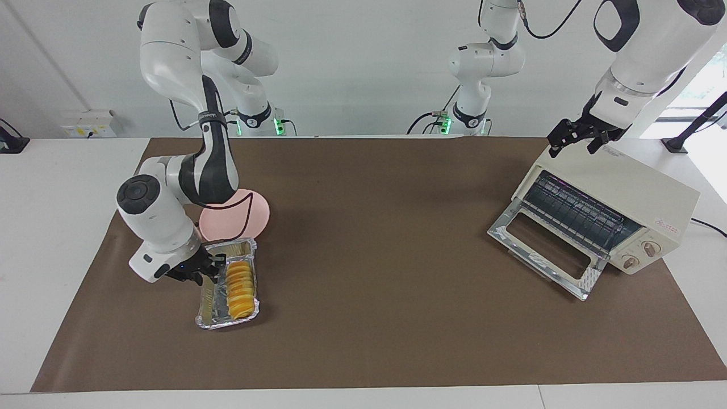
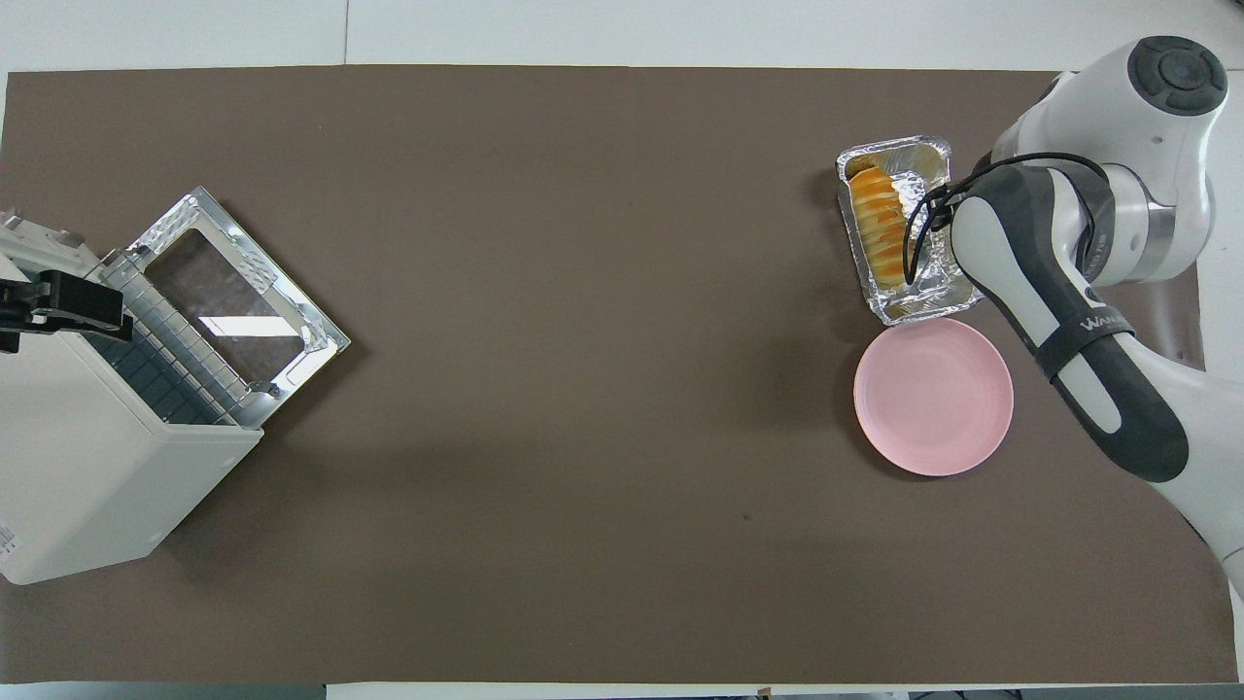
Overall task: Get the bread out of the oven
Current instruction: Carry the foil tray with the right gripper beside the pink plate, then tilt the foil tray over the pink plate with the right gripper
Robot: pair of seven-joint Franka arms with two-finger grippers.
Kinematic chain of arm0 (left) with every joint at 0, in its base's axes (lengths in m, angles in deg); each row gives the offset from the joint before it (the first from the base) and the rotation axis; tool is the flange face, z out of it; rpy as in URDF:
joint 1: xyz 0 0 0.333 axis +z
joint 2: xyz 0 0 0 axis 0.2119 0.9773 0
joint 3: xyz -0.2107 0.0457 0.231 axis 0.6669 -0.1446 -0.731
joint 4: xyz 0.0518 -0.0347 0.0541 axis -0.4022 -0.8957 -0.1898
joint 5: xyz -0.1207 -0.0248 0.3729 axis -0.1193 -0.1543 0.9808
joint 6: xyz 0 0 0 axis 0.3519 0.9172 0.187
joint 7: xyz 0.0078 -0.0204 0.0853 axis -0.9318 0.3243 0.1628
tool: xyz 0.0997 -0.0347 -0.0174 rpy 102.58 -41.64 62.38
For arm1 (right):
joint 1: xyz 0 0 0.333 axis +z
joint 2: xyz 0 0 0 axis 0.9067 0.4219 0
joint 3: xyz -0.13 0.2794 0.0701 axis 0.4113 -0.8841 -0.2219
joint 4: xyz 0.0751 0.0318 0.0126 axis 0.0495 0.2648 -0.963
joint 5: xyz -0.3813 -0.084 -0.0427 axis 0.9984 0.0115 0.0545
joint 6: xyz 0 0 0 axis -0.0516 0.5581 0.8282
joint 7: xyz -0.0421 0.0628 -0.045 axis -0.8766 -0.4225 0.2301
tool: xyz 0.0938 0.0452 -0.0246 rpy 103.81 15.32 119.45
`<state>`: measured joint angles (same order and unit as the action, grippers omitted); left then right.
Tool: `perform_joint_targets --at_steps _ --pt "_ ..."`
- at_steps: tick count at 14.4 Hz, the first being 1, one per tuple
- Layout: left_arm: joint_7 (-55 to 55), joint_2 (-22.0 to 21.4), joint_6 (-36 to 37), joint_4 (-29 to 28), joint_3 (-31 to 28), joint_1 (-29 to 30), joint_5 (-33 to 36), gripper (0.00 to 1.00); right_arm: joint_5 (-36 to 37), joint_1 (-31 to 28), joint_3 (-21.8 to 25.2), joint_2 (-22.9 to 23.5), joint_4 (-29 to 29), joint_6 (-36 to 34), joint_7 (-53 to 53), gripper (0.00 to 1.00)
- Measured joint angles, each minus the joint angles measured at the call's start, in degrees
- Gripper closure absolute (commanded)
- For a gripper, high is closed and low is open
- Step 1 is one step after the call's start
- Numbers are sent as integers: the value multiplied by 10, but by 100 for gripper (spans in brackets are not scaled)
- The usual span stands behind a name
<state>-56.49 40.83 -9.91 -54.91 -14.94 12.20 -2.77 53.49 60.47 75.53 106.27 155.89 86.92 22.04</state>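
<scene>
The right gripper [image 1: 211,267] is low at the foil tray [image 1: 211,322], by the tray's side toward the right arm's end of the table [image 1: 363,341]. Its jaws are partly open and still opening, but I cannot tell if they are clear of the tray's edge. The bread [image 1: 240,288] lies in the tray, along the side toward the oven's end. It is yellow with ridges across it. A pink plate [image 1: 250,216] sits just beside the tray, nearer to the robots. In the middle the brown table is bare. The oven [image 1: 625,199] stands at the left arm's end of the table. Its glass door [image 1: 545,253] is dropped down flat, and the dark rack [image 1: 579,213] shows inside. The left gripper [image 1: 576,138] waits over the oven's top with its jaws spread wide, holding nothing.
</scene>
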Motion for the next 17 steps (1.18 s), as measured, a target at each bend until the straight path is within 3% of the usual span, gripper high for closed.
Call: perform_joint_targets --at_steps 5,12,17 --pt "-2 0 0 0 1 0 0 0 17 13 -2 -32 0 -40 2 0" --pt "-3 0 0 0 1 0 -1 0 51 33 -1 -8 27 36 0 0" --pt "-4 0 0 0 1 0 -3 0 59 52 -1 4 28 50 -18 0"
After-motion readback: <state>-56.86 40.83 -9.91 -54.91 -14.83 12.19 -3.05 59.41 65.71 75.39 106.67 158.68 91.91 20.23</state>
